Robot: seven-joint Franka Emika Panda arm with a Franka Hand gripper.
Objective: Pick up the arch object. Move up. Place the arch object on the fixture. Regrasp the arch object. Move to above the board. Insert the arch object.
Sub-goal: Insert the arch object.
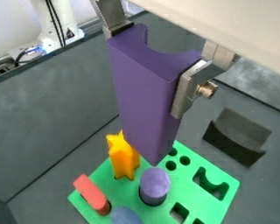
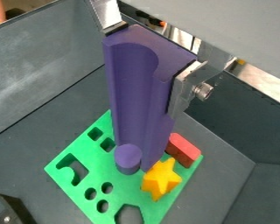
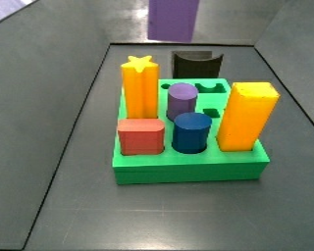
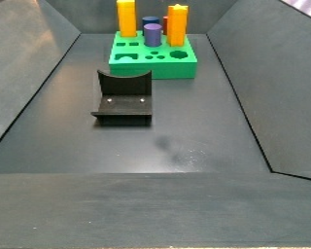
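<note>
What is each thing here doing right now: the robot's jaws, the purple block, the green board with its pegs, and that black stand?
gripper: above the board, jaws shut on the arch object.
arch object: held upright, lifted clear of the board.
board: flat on the floor, several pegs standing in it, some sockets open.
fixture: on the floor, nothing on it.

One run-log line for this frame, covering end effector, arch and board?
end effector: shut on purple arch | position: held high over green board | arch socket: not yet filled | fixture: bare
</note>
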